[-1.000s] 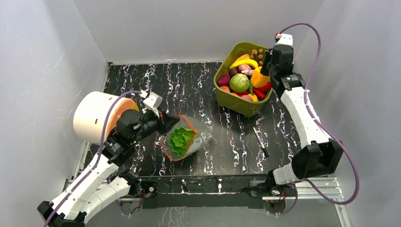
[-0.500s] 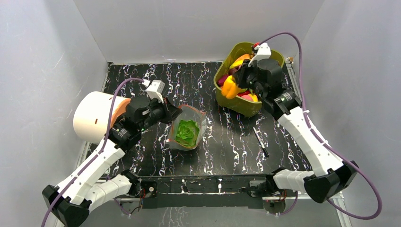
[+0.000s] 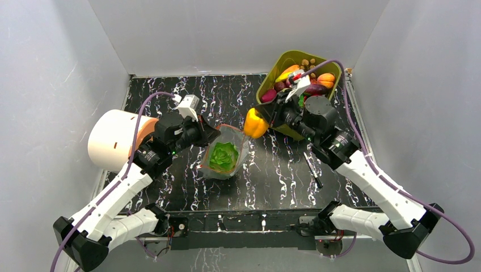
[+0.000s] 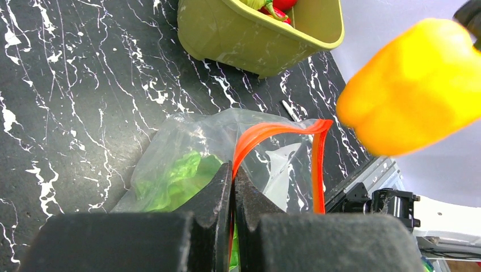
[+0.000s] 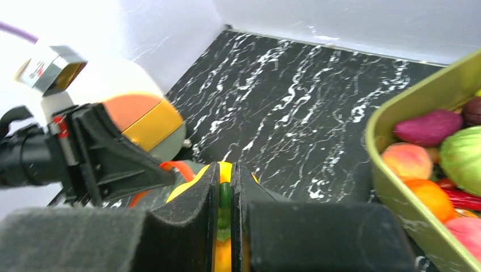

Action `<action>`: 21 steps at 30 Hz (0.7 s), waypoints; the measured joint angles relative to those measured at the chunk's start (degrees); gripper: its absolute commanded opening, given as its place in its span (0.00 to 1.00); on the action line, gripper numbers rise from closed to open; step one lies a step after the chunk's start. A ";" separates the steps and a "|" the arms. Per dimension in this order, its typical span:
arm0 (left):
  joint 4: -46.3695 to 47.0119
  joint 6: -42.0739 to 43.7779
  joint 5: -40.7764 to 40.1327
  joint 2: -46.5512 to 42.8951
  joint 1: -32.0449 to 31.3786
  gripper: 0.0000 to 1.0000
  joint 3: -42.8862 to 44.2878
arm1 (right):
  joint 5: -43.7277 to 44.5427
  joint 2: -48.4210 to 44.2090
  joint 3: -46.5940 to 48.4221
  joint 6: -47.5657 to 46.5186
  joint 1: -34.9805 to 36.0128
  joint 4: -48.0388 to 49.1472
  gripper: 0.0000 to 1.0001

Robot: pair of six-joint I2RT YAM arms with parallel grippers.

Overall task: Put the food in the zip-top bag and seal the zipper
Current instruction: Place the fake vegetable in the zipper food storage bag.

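The clear zip-top bag (image 3: 225,161) stands open on the black table with a green lettuce (image 3: 222,157) inside. My left gripper (image 3: 207,135) is shut on the bag's orange-red zipper strip (image 4: 266,133) at the left of the mouth, holding it open; the lettuce (image 4: 176,175) shows through the plastic. My right gripper (image 3: 266,116) is shut on the green stem (image 5: 226,195) of a yellow-orange pepper (image 3: 255,123), which hangs in the air just right of and above the bag's mouth. The pepper also shows in the left wrist view (image 4: 420,96). No slider tab shows.
An olive-green tub (image 3: 271,119) holding several toy fruits and vegetables stands at the back right, also seen in the right wrist view (image 5: 397,164). A white and orange cylinder (image 3: 113,139) sits at the left. A black pen (image 3: 312,170) lies right of the bag.
My right gripper lifted the yellow-orange pepper out of the tub and carried it left toward the bag's mouth. My left gripper turned the bag more upright and holds it open.
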 measured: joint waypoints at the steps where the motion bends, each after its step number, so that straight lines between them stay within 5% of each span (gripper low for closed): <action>1: 0.00 -0.13 0.13 0.04 0.00 0.00 0.00 | -0.26 -0.28 -0.74 0.04 0.72 0.46 0.00; 14: 0.09 -1.49 2.25 0.09 0.00 0.00 0.00 | -8.57 -1.31 -6.93 7.69 8.22 12.68 0.00; 21: 0.44 -2.16 4.63 0.00 0.00 0.00 0.00 | -11.08 2.03 -7.74 1.62 11.06 15.47 0.00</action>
